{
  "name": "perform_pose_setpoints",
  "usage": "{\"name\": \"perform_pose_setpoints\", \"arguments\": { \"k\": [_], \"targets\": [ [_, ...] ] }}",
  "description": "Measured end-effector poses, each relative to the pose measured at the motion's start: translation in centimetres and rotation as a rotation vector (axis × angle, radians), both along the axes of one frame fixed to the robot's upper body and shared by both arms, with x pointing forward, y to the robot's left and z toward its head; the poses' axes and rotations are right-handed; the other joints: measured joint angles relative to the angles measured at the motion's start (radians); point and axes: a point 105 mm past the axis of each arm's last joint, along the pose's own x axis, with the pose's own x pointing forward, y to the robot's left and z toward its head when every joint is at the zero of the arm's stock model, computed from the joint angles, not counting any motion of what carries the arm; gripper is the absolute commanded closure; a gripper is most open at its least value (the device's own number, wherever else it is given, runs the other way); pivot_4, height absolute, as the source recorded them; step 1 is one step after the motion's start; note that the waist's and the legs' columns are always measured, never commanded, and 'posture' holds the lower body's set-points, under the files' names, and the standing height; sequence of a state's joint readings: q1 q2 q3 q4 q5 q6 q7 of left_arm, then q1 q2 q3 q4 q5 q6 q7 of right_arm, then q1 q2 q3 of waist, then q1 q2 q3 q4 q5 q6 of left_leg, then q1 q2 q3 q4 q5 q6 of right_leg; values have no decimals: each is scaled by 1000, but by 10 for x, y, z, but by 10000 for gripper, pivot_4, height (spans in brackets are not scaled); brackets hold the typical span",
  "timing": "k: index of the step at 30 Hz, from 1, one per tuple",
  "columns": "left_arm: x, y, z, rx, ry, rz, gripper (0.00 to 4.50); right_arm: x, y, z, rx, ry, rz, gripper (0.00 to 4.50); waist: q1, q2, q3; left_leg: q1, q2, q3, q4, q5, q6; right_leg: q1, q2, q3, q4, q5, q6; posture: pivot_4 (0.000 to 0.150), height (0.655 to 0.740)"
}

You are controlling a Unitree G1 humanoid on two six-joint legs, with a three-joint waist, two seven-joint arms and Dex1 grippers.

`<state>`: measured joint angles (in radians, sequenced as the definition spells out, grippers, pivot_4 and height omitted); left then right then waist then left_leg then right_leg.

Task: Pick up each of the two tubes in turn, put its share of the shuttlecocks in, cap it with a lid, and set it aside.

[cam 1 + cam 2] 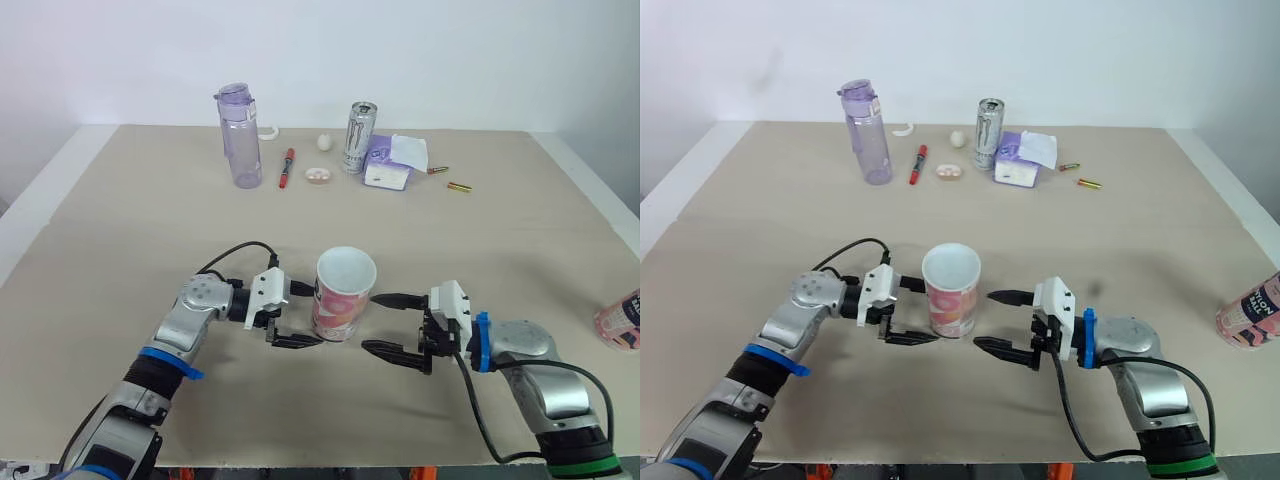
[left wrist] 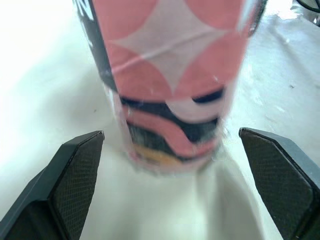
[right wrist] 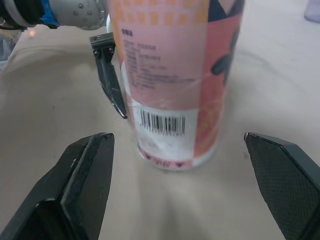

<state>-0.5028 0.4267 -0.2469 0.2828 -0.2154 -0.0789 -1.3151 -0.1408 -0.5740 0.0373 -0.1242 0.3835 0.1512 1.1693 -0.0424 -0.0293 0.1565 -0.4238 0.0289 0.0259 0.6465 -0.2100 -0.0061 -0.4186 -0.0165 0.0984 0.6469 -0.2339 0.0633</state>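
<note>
Head cam: the pink tube [image 1: 342,300] stands upright with its top open, near the middle of the desk's [image 1: 120,220] front edge. My left gripper [image 1: 317,315] is at its left side with the jaws wide. The tips are close to the wall, can't tell if they're touching. The right gripper [image 1: 368,322] is just beside the tube on the right, also spread wide and holding nothing. A second tube [image 1: 622,320] sits at the desk's right edge.

Left wrist: the tube is dead ahead with the fingers [image 2: 75,175] wide apart, not pinching.

Right wrist: same deal, with the barcode [image 3: 162,122] facing me.
</note>
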Motion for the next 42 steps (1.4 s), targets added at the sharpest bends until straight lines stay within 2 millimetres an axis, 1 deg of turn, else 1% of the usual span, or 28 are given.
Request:
{"name": "perform_pose_setpoints", "arguments": {
  "k": [2,4,10,11,14,15,19,22,33,35,36,38,42],
  "targets": [
    [-1,3,1,-4,-3,3,0,1,3,-1,9,-5,4,416,0,0,0,0,0,0,0,0,0,0,0,0,0,0,0,1500,7400],
    [-2,8,4,-16,1,23,0,4,13,-9,11,3,12,416,0,0,0,0,0,0,1,0,0,0,0,0,0,0,0,1500,7400],
    [-11,10,4,-27,17,23,0,9,26,-14,19,-3,30,416,0,0,0,0,1,0,1,0,0,0,0,0,1,0,0,1500,7400],
    [-12,11,7,-26,7,27,0,12,32,-17,23,-4,35,416,0,0,0,0,1,0,1,0,0,0,0,0,2,0,0,1500,7400],
    [-11,14,8,-26,1,40,0,14,35,-17,29,-8,39,416,0,0,0,0,1,0,2,0,0,0,0,0,2,1,0,1500,7400],
    [-14,18,6,-24,16,54,0,19,41,-15,39,-22,47,416,-1,0,0,0,1,0,2,0,0,0,0,0,2,1,0,1500,7400],
    [-17,20,3,-20,25,58,0,21,50,-15,43,-30,75,416,-3,0,0,0,1,0,3,0,0,0,1,-1,3,1,-1,1500,7400],
    [-18,27,2,-11,30,76,0,23,55,-16,47,-33,81,416,-3,0,0,0,1,0,4,0,0,0,0,-1,3,1,-1,1500,7400],
    [-18,27,4,-60,66,98,0,27,69,-13,58,-57,121,416,-3,0,0,0,2,1,6,0,0,0,1,-1,4,2,-2,1500,7400],
    [-19,27,6,-67,62,96,0,27,69,-13,57,-56,127,5576,-3,0,0,0,2,1,6,0,0,0,1,-1,4,2,-2,1500,7400],
    [-19,26,7,-70,54,93,0,26,69,-13,56,-55,135,9528,-3,0,0,0,2,1,6,0,0,1,1,0,4,3,-1,1500,7400],
    [-19,26,7,-71,48,92,0,26,69,-13,56,-57,137,14859,-3,0,0,0,2,1,6,0,0,0,1,-1,4,3,-2,1500,7400],
    [-18,26,8,-75,39,99,0,26,69,-13,56,-61,134,14859,-3,0,0,0,2,1,6,0,0,1,1,-1,4,3,-2,1500,7400]
  ]
}}
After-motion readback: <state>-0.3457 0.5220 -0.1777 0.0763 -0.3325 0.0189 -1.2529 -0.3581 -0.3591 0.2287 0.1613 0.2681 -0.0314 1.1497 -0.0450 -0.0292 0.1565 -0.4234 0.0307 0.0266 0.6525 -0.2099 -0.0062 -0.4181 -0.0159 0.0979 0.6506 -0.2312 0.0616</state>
